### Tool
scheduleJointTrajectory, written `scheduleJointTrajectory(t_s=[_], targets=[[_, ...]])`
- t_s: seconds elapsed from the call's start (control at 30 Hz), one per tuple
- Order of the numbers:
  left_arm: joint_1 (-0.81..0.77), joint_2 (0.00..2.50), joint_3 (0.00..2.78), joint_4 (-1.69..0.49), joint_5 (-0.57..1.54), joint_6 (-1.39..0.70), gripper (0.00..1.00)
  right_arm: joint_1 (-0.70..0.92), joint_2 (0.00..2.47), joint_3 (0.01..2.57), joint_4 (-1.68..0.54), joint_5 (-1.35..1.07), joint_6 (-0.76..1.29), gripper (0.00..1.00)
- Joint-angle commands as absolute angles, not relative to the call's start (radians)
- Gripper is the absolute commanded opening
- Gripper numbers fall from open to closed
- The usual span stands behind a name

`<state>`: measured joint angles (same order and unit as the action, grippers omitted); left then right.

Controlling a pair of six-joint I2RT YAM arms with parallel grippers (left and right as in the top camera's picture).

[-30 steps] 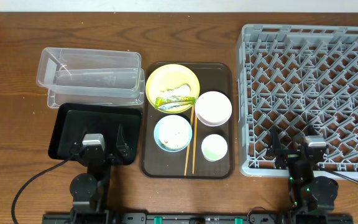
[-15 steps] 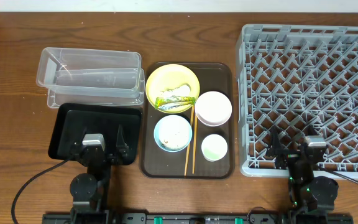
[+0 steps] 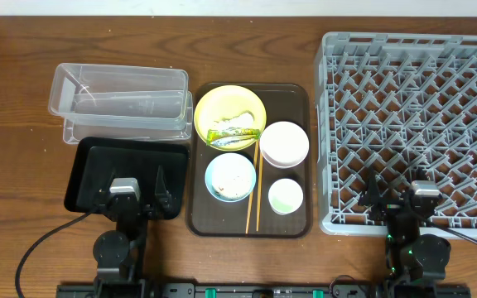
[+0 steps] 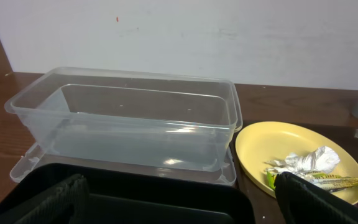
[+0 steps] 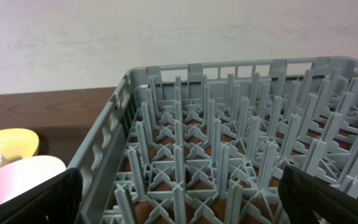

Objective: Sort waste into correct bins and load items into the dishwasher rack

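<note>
A brown serving tray (image 3: 301, 223) carries a yellow plate (image 3: 222, 106), a pinkish-white bowl (image 3: 284, 143), a light blue bowl (image 3: 230, 176), a small pale cup (image 3: 286, 196) and chopsticks (image 3: 253, 186). A yellow-green wrapper (image 3: 230, 138) and a white clump (image 3: 241, 122) lie on the plate. My left gripper (image 3: 131, 192) hangs open over the near end of the black tray (image 3: 114, 161), nothing between its fingers (image 4: 48, 202). Behind it stands the clear box (image 3: 121, 103). Open and empty, my right gripper (image 3: 404, 199) hovers over the front edge of the grey rack (image 3: 421, 108).
The clear box (image 4: 135, 124) rests on a clear lid. The left wrist view shows the plate (image 4: 260, 155) and wrapper (image 4: 334, 182) to the right. The rack's pegs (image 5: 229, 124) fill the right wrist view, the pinkish-white bowl (image 5: 23, 177) at its left. Bare wood lies left of the bins.
My right gripper has shifted slightly to the right above the rack's front edge. The left arm and all objects are where they were.
</note>
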<state>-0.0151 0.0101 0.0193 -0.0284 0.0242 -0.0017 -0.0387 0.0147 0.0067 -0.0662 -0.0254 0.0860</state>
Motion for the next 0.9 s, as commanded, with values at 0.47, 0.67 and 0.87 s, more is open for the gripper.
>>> scheduleJointTrajectory(t_s=[0.47,0.67,0.87], targets=[[-0.014,0.144,0.125,-0.142,0.015,-0.057,0.98,-0.022,0.045,0.06,-0.113,-0.006,0.154,0.99],[-0.014,0.376,0.346,-0.274,0.019,-0.057,0.98,-0.022,0.205,0.211,-0.182,0.0,0.164,0.99],[-0.014,0.651,0.601,-0.471,0.041,-0.056,0.98,-0.022,0.456,0.43,-0.29,-0.001,0.164,0.99]])
